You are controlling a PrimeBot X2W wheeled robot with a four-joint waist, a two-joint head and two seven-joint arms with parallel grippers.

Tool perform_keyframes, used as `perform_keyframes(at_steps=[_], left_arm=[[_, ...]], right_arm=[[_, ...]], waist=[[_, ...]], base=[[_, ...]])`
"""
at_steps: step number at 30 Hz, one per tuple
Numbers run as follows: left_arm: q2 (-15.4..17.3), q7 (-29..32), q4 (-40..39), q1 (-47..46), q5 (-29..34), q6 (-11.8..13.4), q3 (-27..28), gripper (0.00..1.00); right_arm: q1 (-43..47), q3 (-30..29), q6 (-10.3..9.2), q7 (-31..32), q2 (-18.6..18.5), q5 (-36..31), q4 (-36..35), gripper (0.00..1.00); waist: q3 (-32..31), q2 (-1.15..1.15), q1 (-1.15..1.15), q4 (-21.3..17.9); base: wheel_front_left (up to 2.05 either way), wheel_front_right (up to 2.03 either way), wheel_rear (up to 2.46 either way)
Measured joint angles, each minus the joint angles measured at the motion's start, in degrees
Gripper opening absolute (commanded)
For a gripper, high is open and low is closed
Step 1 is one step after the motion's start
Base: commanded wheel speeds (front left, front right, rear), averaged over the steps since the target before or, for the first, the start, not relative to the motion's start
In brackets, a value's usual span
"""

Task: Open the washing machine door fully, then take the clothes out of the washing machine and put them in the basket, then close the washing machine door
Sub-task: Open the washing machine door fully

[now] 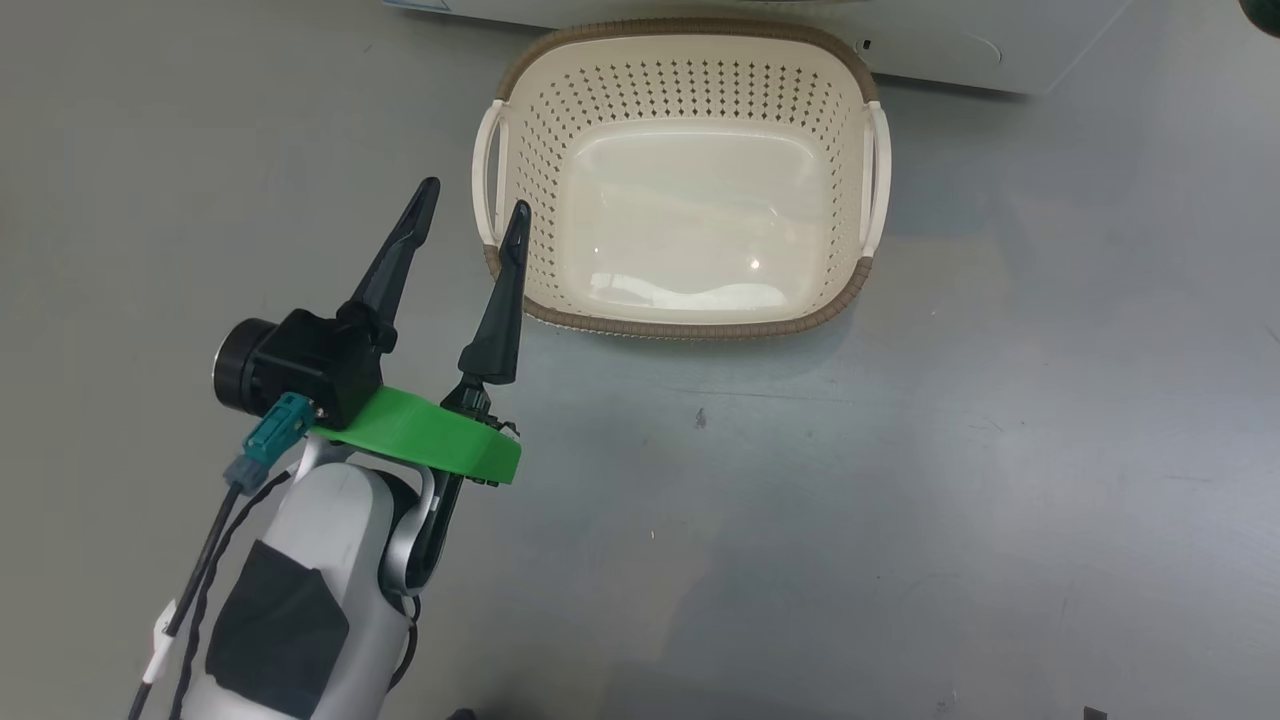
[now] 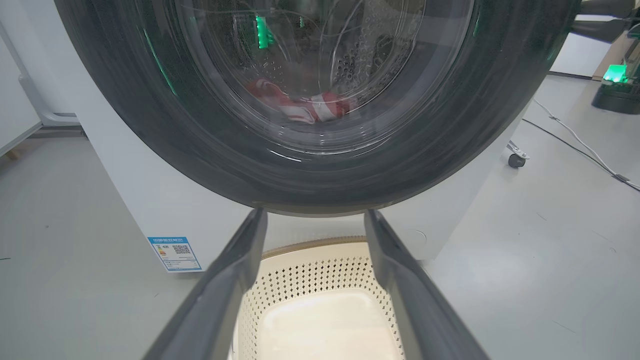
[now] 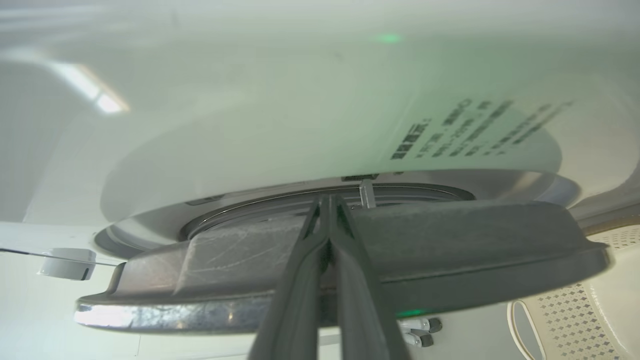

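The cream basket stands on the floor in front of the white washing machine. My left gripper hangs open and holds nothing, just left of the basket's near left corner. Its fingers point at the bottom of the washing machine door, a little short of the black rim. Through the glass, the red and white clothes lie in the drum. My right gripper is shut with nothing in it. Its fingers lie across the door's dark edge, tips at the gap by the latch hook.
Bare grey floor spreads right of the basket and in front of it. A caster wheel and a white cable lie to the right of the machine. A white cabinet stands to its left.
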Motion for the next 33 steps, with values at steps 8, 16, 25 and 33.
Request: perform_keyframes(at_steps=[8,16,25,33], left_arm=[[0.0,0.0,0.6,-0.1,0.0,0.0,-0.4,1.0],[-0.1,0.0,1.1,-0.2,0.0,0.0,-0.6,1.0],[-0.1,0.0,1.6,-0.2,-0.2,0.0,-1.2,1.0],[-0.1,0.0,1.9,-0.2,-0.5,0.0,-1.9,1.0]], right_arm=[[-0.5,-0.5,-0.1,3.2,-0.2,2.4,1.4,0.0],[-0.5,-0.5,-0.08,5.7,-0.4,3.7,2.8,0.0],[-0.2,-0.6,0.1,7.5,-0.4,4.6,4.5,0.0],[0.4,-0.5,0.54,9.1,-0.3,5.0,5.1,0.0]], waist=[[0.0,0.0,0.0,-0.3],[-0.4,0.0,0.0,-0.6],[-1.2,0.0,0.0,-0.8],[-2.2,0.0,0.0,-0.7]], base=[[0.0,0.0,0.0],[0.0,0.0,0.0],[0.0,0.0,0.0],[0.0,0.0,0.0]])
